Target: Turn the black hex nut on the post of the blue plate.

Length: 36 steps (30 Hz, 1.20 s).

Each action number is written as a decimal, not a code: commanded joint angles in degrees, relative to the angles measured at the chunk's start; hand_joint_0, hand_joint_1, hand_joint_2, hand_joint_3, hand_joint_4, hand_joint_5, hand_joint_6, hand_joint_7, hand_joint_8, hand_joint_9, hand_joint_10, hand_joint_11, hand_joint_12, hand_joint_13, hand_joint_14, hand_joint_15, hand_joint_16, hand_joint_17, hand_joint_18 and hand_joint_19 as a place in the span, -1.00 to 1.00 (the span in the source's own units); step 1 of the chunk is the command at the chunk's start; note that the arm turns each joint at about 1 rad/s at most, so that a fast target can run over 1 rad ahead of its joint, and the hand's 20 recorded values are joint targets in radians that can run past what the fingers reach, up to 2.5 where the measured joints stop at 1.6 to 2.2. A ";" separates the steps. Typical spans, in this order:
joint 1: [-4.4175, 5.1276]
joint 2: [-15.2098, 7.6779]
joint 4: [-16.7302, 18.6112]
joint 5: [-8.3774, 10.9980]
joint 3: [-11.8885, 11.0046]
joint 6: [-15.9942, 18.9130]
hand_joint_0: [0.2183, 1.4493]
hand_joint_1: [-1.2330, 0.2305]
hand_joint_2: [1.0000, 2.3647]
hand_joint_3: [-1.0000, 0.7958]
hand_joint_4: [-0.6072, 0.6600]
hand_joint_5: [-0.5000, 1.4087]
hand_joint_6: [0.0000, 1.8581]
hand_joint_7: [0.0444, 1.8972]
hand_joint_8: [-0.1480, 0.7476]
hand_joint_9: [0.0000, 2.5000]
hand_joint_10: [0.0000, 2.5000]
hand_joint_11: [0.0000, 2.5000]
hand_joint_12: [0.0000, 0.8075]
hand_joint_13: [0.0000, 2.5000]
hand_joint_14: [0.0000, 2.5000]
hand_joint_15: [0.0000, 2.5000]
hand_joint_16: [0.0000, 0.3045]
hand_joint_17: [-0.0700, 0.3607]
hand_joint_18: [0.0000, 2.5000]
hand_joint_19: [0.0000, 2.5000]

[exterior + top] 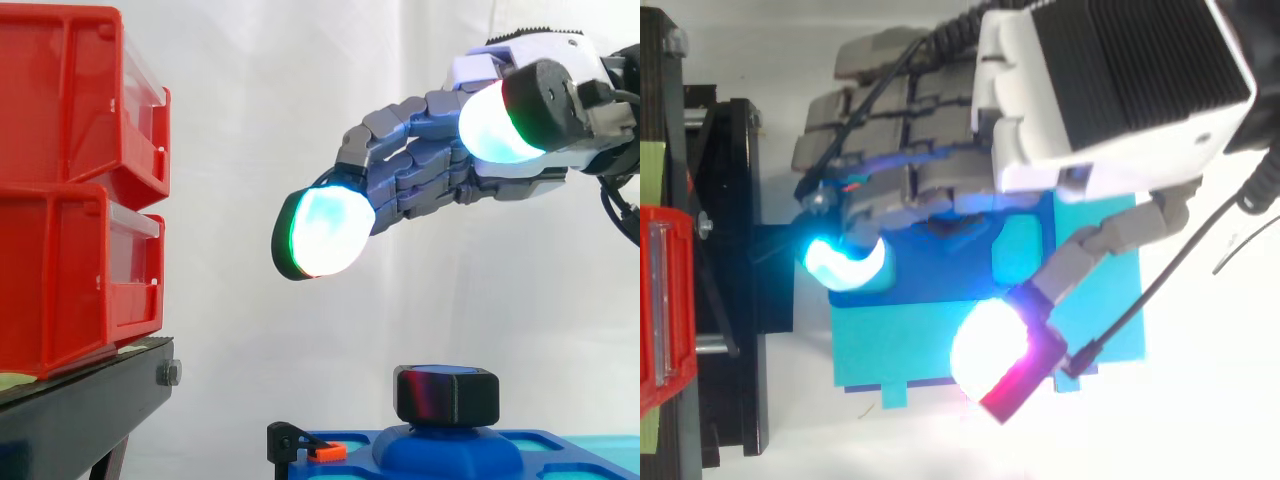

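Note:
The black hex nut [446, 395] sits on the round blue post base of the blue plate [560, 455] at the bottom of the side view. My hand [450, 165] hovers well above it, reaching left with its fingers stretched out and slightly drooping, open and empty. Its glowing fingertips [322, 233] hang left of and above the nut, clear of it. In the top view the hand [940, 130] covers the nut, and the blue plate [930, 340] shows beneath and below it, with the thumb spread out to the lower right.
Two stacked red bins [75, 190] stand on a black stand [90, 400] at the left. A small black clip with an orange part [310, 448] sits at the plate's left edge. Free air lies between the bins and the hand.

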State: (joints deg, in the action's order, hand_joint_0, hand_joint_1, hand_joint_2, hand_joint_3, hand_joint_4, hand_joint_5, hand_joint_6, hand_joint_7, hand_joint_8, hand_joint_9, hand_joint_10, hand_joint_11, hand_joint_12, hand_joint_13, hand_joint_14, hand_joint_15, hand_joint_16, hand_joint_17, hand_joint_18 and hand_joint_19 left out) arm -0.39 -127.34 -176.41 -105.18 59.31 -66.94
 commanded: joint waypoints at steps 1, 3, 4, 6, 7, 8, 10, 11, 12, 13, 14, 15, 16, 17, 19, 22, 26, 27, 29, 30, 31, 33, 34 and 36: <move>1.27 -0.01 -0.16 1.29 0.10 0.23 -0.57 0.17 -1.00 -0.44 0.19 -0.69 -0.46 -0.25 -0.10 -0.73 -1.00 -1.00 -0.07 -0.75 -1.00 -0.96 -0.63 -0.09 -0.81 -0.87; 1.53 0.08 -0.25 1.64 0.19 0.23 -0.57 0.17 -1.00 -0.44 0.19 -0.69 -0.46 -0.26 -0.09 -0.73 -1.00 -1.00 -0.08 -0.75 -1.00 -0.96 -0.63 -0.09 -0.81 -0.87; 1.79 -0.01 -0.43 1.82 0.28 0.23 -0.57 0.17 -1.00 -0.44 0.18 -0.69 -0.46 -0.26 -0.09 -0.73 -1.00 -1.00 -0.08 -0.75 -1.00 -0.96 -0.63 -0.09 -0.81 -0.87; 2.14 -0.01 -0.60 2.08 0.98 0.15 -0.57 0.17 -1.00 -0.44 0.18 -0.69 -0.46 -0.26 -0.09 -0.73 -1.00 -1.00 -0.08 -0.75 -1.00 -0.96 -0.63 -0.09 -0.81 -0.87; 2.23 -0.01 -0.60 2.17 1.24 0.15 -0.57 0.17 -1.00 -0.44 0.18 -0.69 -0.46 -0.26 -0.10 -0.73 -1.00 -1.00 -0.08 -0.76 -1.00 -0.96 -0.63 -0.09 -0.81 -0.87; 2.32 0.08 -0.69 2.26 1.33 0.15 -0.57 0.17 -1.00 -0.44 0.18 -0.69 -0.46 -0.26 -0.09 -0.73 -1.00 -1.00 -0.08 -0.75 -1.00 -0.96 -0.63 -0.09 -0.81 -0.87; 2.50 -0.01 -0.60 2.43 1.77 0.15 -0.57 0.17 -1.00 -0.44 0.19 -0.69 -0.46 -0.26 -0.09 -0.73 -1.00 -1.00 -0.08 -0.75 -1.00 -0.96 -0.63 -0.09 -0.81 -0.87; 2.50 0.08 -0.51 2.43 1.86 0.15 -0.57 0.17 -1.00 -0.44 0.19 -0.69 -0.46 -0.26 -0.09 -0.73 -1.00 -1.00 -0.08 -0.75 -1.00 -0.96 -0.63 -0.09 -0.81 -0.87; 2.58 0.08 -0.60 2.43 1.95 0.15 -0.57 0.17 -1.00 -0.44 0.18 -0.69 -0.46 -0.26 -0.09 -0.73 -1.00 -1.00 -0.08 -0.75 -1.00 -0.96 -0.63 -0.09 -0.81 -0.87; 2.58 0.08 -0.69 2.43 1.95 0.15 -0.57 0.17 -1.00 -0.44 0.19 -0.69 -0.46 -0.26 -0.09 -0.73 -1.00 -1.00 -0.08 -0.75 -1.00 -0.96 -0.63 -0.09 -0.81 -0.88; 2.58 -0.01 -0.78 2.43 1.95 0.06 -0.57 0.17 -1.00 -0.44 0.18 -0.69 -0.46 -0.26 -0.09 -0.73 -1.00 -1.00 -0.08 -0.75 -1.00 -0.96 -0.63 -0.09 -0.81 -0.87; 2.58 -0.01 -0.78 2.43 1.95 0.06 -0.57 0.17 -1.00 -0.44 0.18 -0.69 -0.46 -0.26 -0.09 -0.73 -1.00 -1.00 -0.08 -0.75 -1.00 -0.96 -0.63 -0.09 -0.81 -0.88; 2.58 -0.01 -1.04 2.43 2.04 -0.20 -0.57 0.17 -1.00 -0.44 0.19 -0.69 -0.46 -0.26 -0.09 -0.73 -1.00 -1.00 -0.08 -0.76 -1.00 -0.96 -0.63 -0.09 -0.81 -0.87; 2.58 -0.01 -1.04 2.43 2.39 -0.38 -0.57 0.17 -1.00 -0.44 0.19 -0.69 -0.46 -0.26 -0.09 -0.73 -1.00 -1.00 -0.08 -0.75 -1.00 -0.96 -0.63 -0.09 -0.81 -0.87; 2.58 -0.01 -0.95 2.43 2.83 -0.47 -0.57 0.17 -1.00 -0.44 0.18 -0.69 -0.46 -0.26 -0.09 -0.73 -1.00 -1.00 -0.08 -0.75 -1.00 -0.96 -0.63 -0.09 -0.81 -0.87; 2.32 -0.01 -0.60 2.43 3.62 -0.64 -0.57 0.17 -1.00 -0.44 0.19 -0.69 -0.46 -0.26 -0.09 -0.73 -1.00 -1.00 -0.08 -0.75 -1.00 -0.96 -0.63 -0.09 -0.81 -0.87; 1.79 -0.01 -0.16 2.43 4.58 -1.00 -0.57 0.17 -1.00 -0.44 0.18 -0.69 -0.46 -0.26 -0.09 -0.73 -1.00 -1.00 -0.08 -0.76 -1.00 -0.96 -0.63 -0.09 -0.81 -0.87; 1.79 -0.01 -0.16 2.43 4.85 -1.00 -0.57 0.17 -1.00 -0.44 0.18 -0.69 -0.46 -0.26 -0.09 -0.73 -1.00 -1.00 -0.08 -0.75 -1.00 -0.96 -0.63 -0.09 -0.81 -0.87; 1.70 0.08 -0.16 2.43 4.94 -1.08 -0.57 0.17 -1.00 -0.44 0.18 -0.69 -0.46 -0.26 -0.09 -0.73 -1.00 -1.00 -0.08 -0.75 -1.00 -0.96 -0.63 -0.09 -0.81 -0.88; 1.53 0.08 -0.25 2.43 4.94 -1.17 -0.57 0.17 -1.00 -0.44 0.18 -0.69 -0.46 -0.25 -0.10 -0.73 -1.00 -1.00 -0.07 -0.75 -1.00 -0.96 -0.63 -0.09 -0.81 -0.87; 1.53 -0.01 -0.25 2.43 4.94 -1.26 -0.57 0.17 -1.00 -0.44 0.18 -0.69 -0.46 -0.26 -0.09 -0.73 -1.00 -1.00 -0.07 -0.75 -1.00 -0.96 -0.63 -0.09 -0.81 -0.87; 1.09 -0.01 -0.51 2.26 4.94 -1.61 -0.57 0.17 -1.00 -0.44 0.18 -0.69 -0.46 -0.26 -0.09 -0.73 -1.00 -1.00 -0.08 -0.75 -1.00 -0.96 -0.64 -0.09 -0.81 -0.87; 0.91 -0.01 -0.60 2.26 4.94 -1.87 -0.57 0.17 -1.00 -0.44 0.18 -0.69 -0.46 -0.26 -0.09 -0.73 -1.00 -1.00 -0.08 -0.75 -1.00 -0.96 -0.63 -0.09 -0.81 -0.87; 0.74 -0.01 -0.78 2.17 4.94 -2.31 -0.57 0.17 -1.00 -0.44 0.18 -0.69 -0.46 -0.26 -0.09 -0.73 -1.00 -1.00 -0.08 -0.75 -1.00 -0.96 -0.63 -0.09 -0.81 -0.87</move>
State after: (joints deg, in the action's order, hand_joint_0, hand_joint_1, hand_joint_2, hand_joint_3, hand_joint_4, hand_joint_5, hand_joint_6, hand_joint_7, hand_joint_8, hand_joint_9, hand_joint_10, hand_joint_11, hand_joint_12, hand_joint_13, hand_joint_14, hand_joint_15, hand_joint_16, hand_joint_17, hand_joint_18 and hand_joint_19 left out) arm 0.70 -127.34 -176.94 -102.90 64.22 -68.67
